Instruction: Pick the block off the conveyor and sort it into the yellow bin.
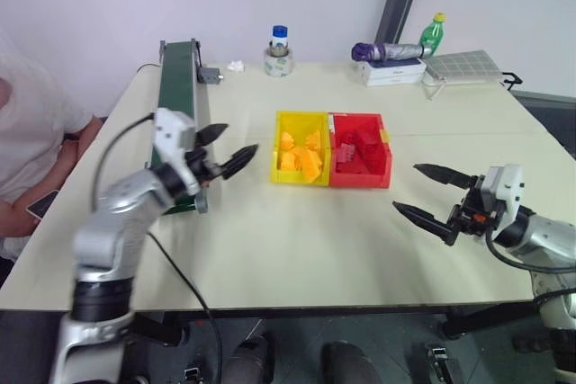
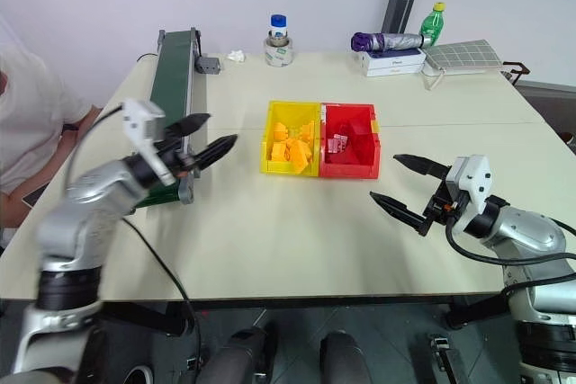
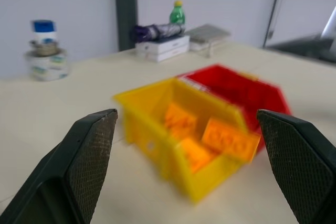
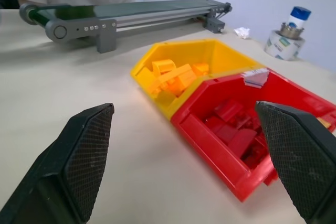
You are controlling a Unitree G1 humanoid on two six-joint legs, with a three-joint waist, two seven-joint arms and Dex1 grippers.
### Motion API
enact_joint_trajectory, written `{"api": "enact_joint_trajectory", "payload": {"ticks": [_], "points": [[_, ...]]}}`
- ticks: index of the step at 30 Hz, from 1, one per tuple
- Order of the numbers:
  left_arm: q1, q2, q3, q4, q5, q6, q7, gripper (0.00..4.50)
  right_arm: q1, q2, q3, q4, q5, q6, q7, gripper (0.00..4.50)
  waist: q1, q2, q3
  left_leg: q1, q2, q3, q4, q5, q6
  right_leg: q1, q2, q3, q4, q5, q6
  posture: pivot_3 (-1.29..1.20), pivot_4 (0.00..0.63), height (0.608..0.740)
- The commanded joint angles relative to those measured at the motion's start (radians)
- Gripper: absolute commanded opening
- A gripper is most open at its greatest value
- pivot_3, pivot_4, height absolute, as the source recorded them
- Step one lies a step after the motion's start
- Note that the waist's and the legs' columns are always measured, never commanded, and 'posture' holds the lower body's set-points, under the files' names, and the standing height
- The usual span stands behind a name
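- Left claw (image 1: pixel 227 148): sits at centre left of the head view, raised above the surface (image 1: pixel 297 231), between the conveyor and the yellow bin; fingers spread wide, nothing between them
- Right claw (image 1: pixel 430 193): sits at lower right of the head view, fingers spread wide, empty, pointing toward the bins
- Conveyor (image 1: pixel 176 78): runs from the upper left of the frame down toward the left arm; dark-green belt in a grey frame, small motor box at its far end; no block can be made out on the visible belt
- Yellow bin (image 1: pixel 300 120): at the centre of the frame, joined on its right side to the red bin (image 1: pixel 362 183)
- Block (image 3: pixel 227 139): in the left wrist view, a yellow-orange brick lies tilted against the near wall of the yellow bin, on top of other orange bricks
- Red bin: holds red blocks
- Far edge of the surface: a tape roll with a blue-capped jar (image 1: pixel 279 53), a folded umbrella on white boxes (image 1: pixel 389 51), a green bottle (image 1: pixel 433 33)
- A person in a white shirt (image 1: pixel 31 128) sits at the left edge of the frame
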Motion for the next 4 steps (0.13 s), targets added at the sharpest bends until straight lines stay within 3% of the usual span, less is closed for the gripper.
{"api": "enact_joint_trajectory", "payload": {"ticks": [1,4], "points": [[0.057,0.078,0.085,-0.036,-0.037,0.006,-0.046,4.46,-0.023,-0.002,0.003,0.001,0.005,-0.015,0.017,4.50,0.003,0.000,0.000,0.000,0.000,0.000,0.000,0.000,0.000,0.000,0.000,0.000,0.000,0.000,0.000,0.00,0.150,0.740],[0.124,0.156,0.156,-0.001,-0.041,-0.012,-0.090,4.46,-0.032,-0.004,0.009,0.012,0.009,-0.012,0.027,4.50,0.003,0.000,0.000,-0.001,0.000,0.000,-0.002,0.000,0.000,-0.002,0.000,0.001,0.000,0.000,-0.001,0.00,0.150,0.740]]}}
